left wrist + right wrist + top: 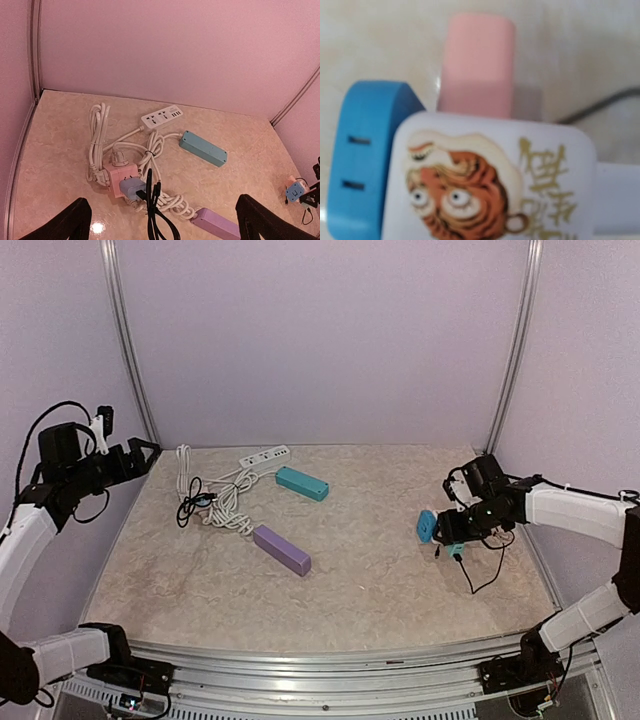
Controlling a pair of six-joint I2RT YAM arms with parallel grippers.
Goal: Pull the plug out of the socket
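At the table's right side, a blue cube socket (427, 526) sticks out to the left of my right gripper (452, 532). In the right wrist view the socket (365, 155) is at the left, with a pink plug (476, 65) behind it. A white plug with a tiger picture (490, 180) fills the space between my jaws. The fingers themselves are hidden there. From above, the gripper looks closed around this plug. My left gripper (140, 455) hovers high at the far left, open and empty, with its fingertips (75, 220) wide apart.
A pink cube socket (119, 175) holding a pale blue plug lies in a tangle of white and black cables (210, 505). Around it lie a white power strip (264, 455), a teal strip (301, 482) and a purple strip (281, 549). A thin black cable (470, 575) trails below the right gripper.
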